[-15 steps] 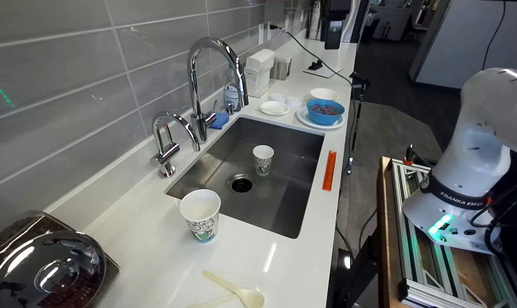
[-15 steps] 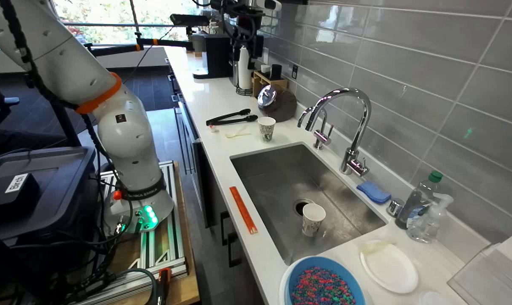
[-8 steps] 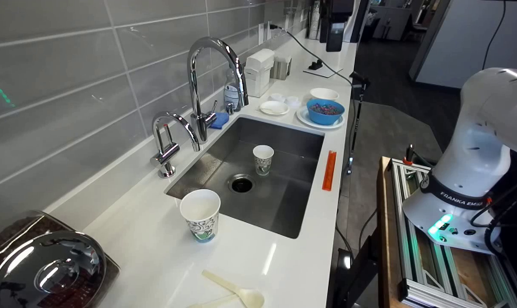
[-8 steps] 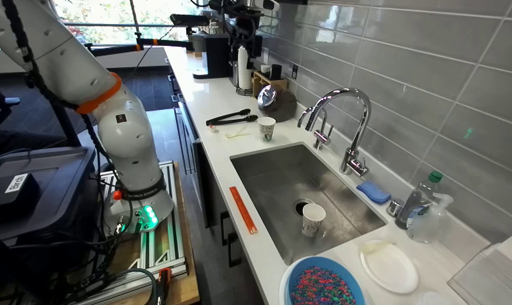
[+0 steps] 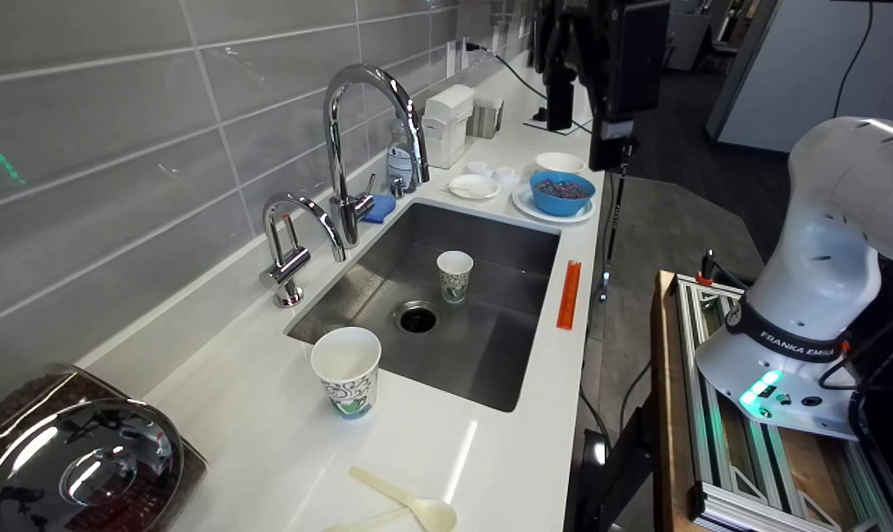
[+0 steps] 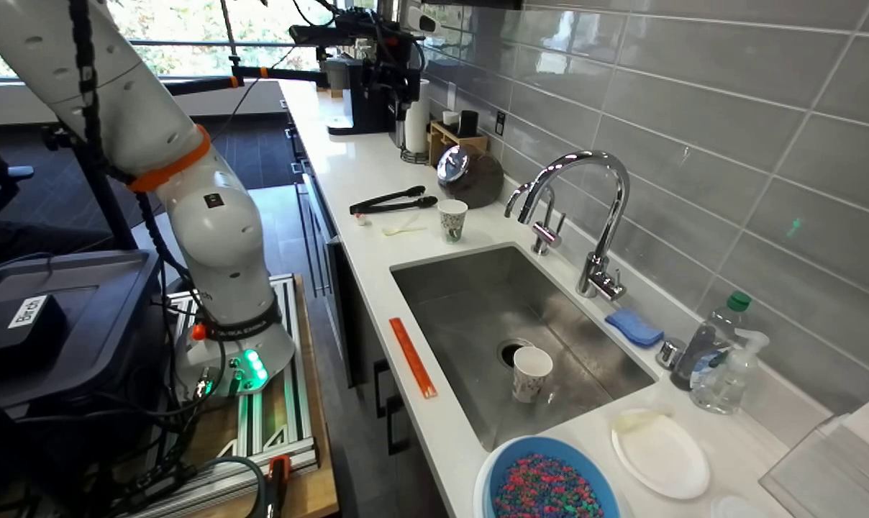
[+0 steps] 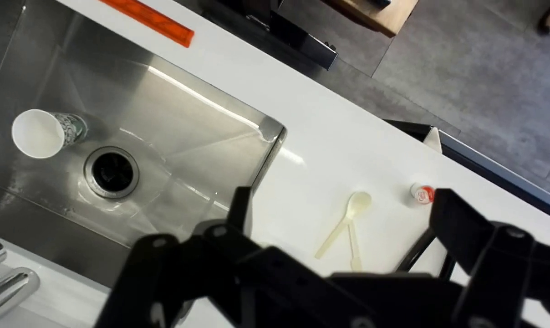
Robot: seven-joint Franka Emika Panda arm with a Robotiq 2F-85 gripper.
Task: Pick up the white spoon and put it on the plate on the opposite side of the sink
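Note:
The white spoon (image 5: 433,513) lies on the counter beside the sink (image 5: 491,332), its bowl end over another pale utensil (image 7: 354,250). The spoon also shows in the wrist view (image 7: 359,202) and small in an exterior view (image 6: 403,230). The plate (image 5: 483,191) is on the counter at the sink's opposite end, by the soap bottles; it also shows in an exterior view (image 6: 668,467) with something pale on its edge. My gripper (image 7: 343,201) is open and empty, high above the counter; the spoon shows between its fingers. In an exterior view the gripper (image 5: 584,129) hangs in the air.
A paper cup (image 5: 347,369) stands by the sink, another cup (image 5: 455,277) in the basin. A tall faucet (image 6: 614,208) rises at the wall side. Black tongs (image 6: 395,200) and a small red-white item (image 7: 423,194) lie near the spoon. An orange strip (image 5: 568,295) lies along the front edge.
My gripper has come lower and larger in an exterior view, and shifted away from the tiled wall. The spoon, plate and cups have not moved.

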